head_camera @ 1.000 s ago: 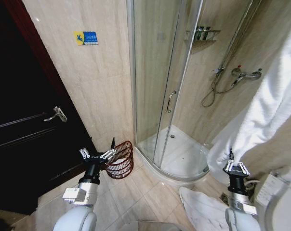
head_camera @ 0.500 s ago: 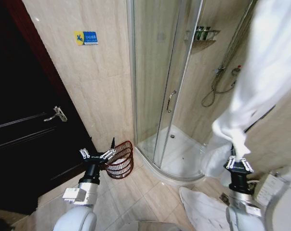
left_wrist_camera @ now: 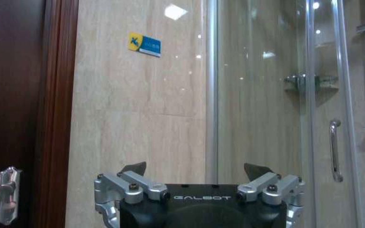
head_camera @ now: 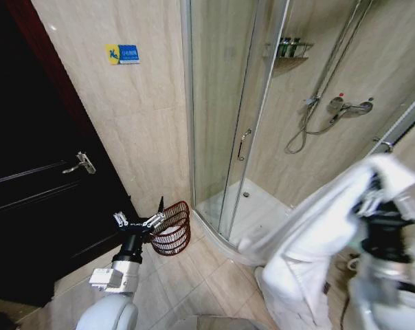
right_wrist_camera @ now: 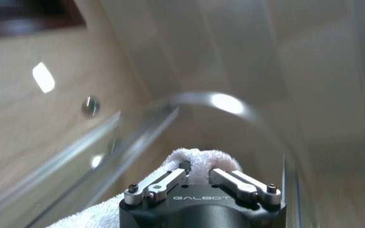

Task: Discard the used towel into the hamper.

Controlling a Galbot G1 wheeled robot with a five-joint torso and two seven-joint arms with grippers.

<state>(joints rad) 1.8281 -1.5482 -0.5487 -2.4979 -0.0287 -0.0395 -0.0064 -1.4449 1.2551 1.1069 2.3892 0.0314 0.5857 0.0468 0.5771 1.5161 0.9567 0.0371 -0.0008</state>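
Beside the shower door (head_camera: 221, 124), right gripper (right_wrist_camera: 198, 176) jaws pinch the white towel (head_camera: 317, 234); left gripper (left_wrist_camera: 195, 172) jaws gape wide.

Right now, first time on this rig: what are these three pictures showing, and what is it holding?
This is a wheeled robot with two arms in a bathroom. The head view looks down from its head. The left pincer hangs open and empty by the red-brown hamper on the tiled floor, beside the shower door. The right pincer is shut on the white towel, which drapes down over that arm. The other two pictures come from cameras on each wrist, looking past the fingers.
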